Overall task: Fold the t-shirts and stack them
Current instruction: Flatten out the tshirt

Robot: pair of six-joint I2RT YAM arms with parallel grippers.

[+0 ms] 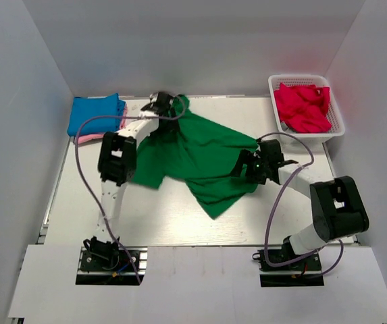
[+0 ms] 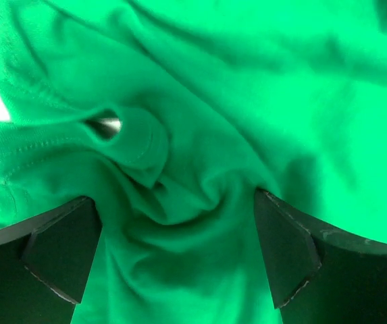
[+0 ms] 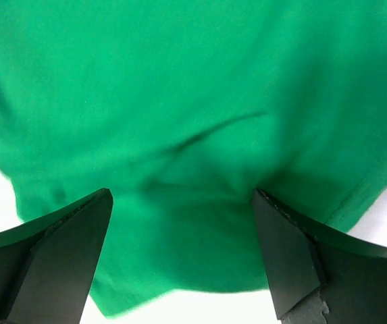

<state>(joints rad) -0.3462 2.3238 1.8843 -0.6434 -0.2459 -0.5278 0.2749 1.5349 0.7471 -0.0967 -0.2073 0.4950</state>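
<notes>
The green t-shirt (image 1: 200, 158) lies crumpled across the middle of the worktop (image 1: 166, 223). My left fingers (image 2: 58, 253) stand wide apart over a knot of twisted folds at its far left end, gripping nothing. My right fingers (image 3: 288, 250) are spread just as wide over its right edge, also holding nothing.

If I close the left pair here, I probably pinch several layers at once (the seams swirl together there), and a lift would haul up a bundle, not an edge. On the right the hem is close, so a shallow bite could slip. An uneven pull might also drag cloth into the folded blue t-shirt (image 1: 97, 113) just left.
</notes>
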